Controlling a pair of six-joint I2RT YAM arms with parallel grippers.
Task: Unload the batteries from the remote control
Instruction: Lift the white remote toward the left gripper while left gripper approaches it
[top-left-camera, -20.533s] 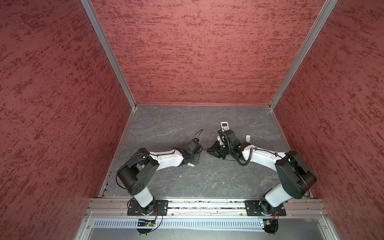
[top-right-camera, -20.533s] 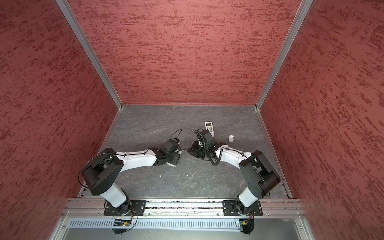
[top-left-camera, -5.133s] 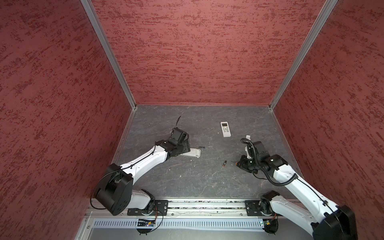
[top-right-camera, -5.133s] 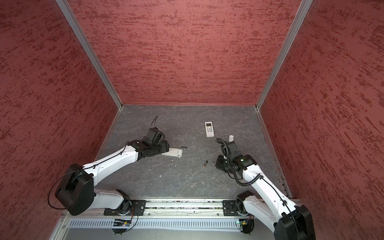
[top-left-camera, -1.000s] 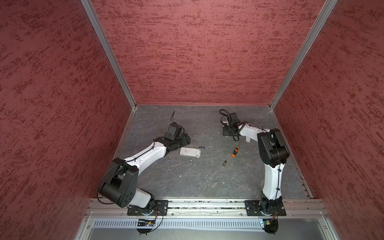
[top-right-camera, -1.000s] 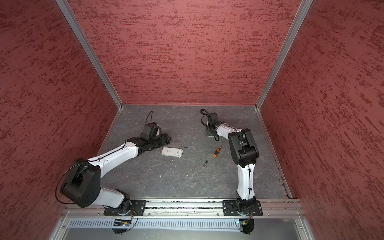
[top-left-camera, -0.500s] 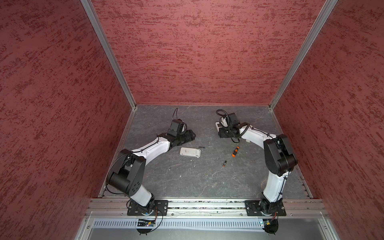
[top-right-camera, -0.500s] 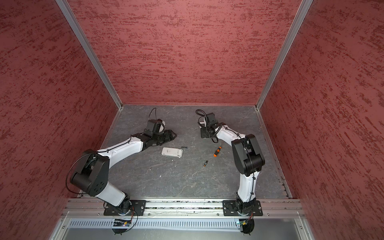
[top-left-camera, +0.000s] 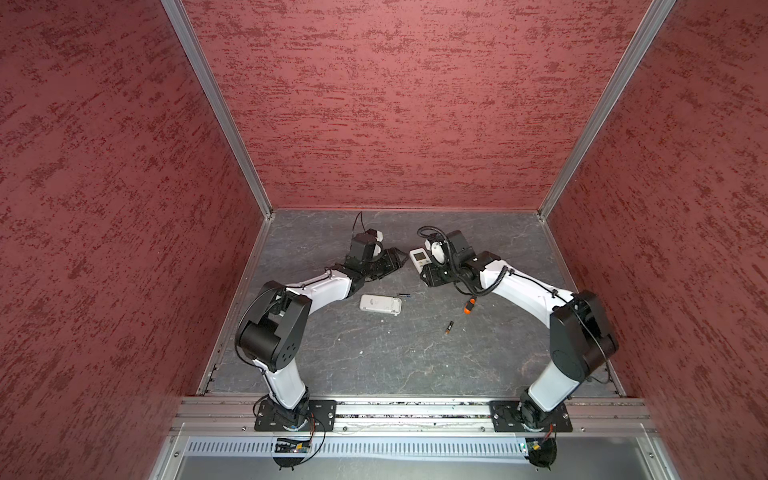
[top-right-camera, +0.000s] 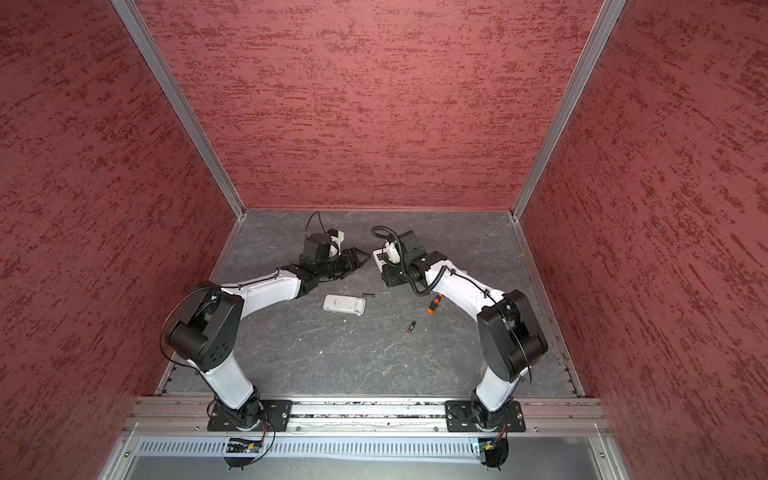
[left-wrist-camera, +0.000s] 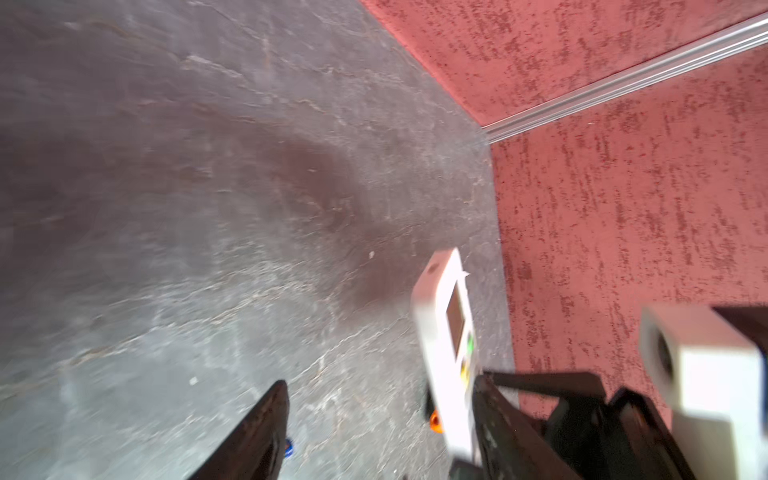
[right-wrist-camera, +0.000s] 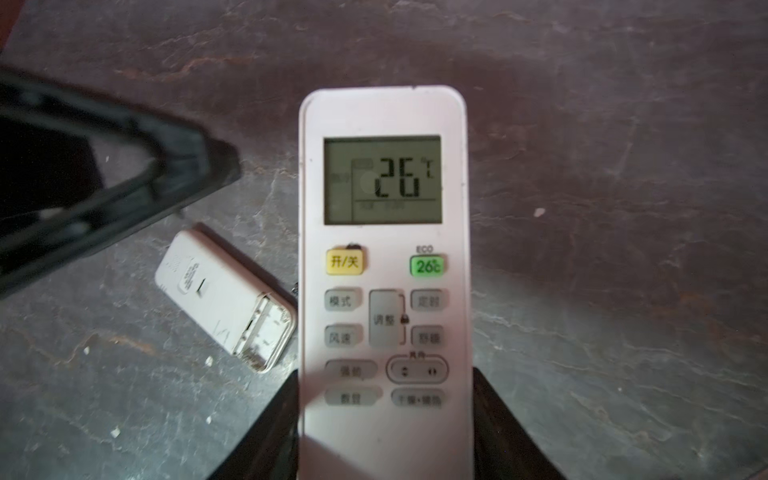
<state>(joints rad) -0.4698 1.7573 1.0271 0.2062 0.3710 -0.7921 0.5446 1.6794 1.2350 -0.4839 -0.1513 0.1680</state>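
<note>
My right gripper (right-wrist-camera: 384, 376) is shut on the lower end of a white remote control (right-wrist-camera: 384, 257) with a lit display, face up, held above the floor, also in both top views (top-left-camera: 419, 257) (top-right-camera: 379, 258). My left gripper (top-left-camera: 395, 264) (left-wrist-camera: 380, 399) is open just left of it, not touching; its finger (right-wrist-camera: 124, 183) shows in the right wrist view. A second white remote (top-left-camera: 380, 304) (right-wrist-camera: 226, 303) lies face down with its battery bay open. Two slim dark batteries lie loose: one (top-left-camera: 449, 327) mid-floor, one (top-left-camera: 404, 294) beside the second remote.
An orange-and-black screwdriver (top-left-camera: 469, 305) (top-right-camera: 433, 303) lies on the grey floor (top-left-camera: 374, 361) under my right forearm. Red walls (top-left-camera: 395, 104) close in the back and both sides. The right arm's white camera housing (left-wrist-camera: 706, 374) shows in the left wrist view.
My right gripper has carried the remote leftward, toward the middle. My left gripper has swung right and back toward it, away from the second remote.
</note>
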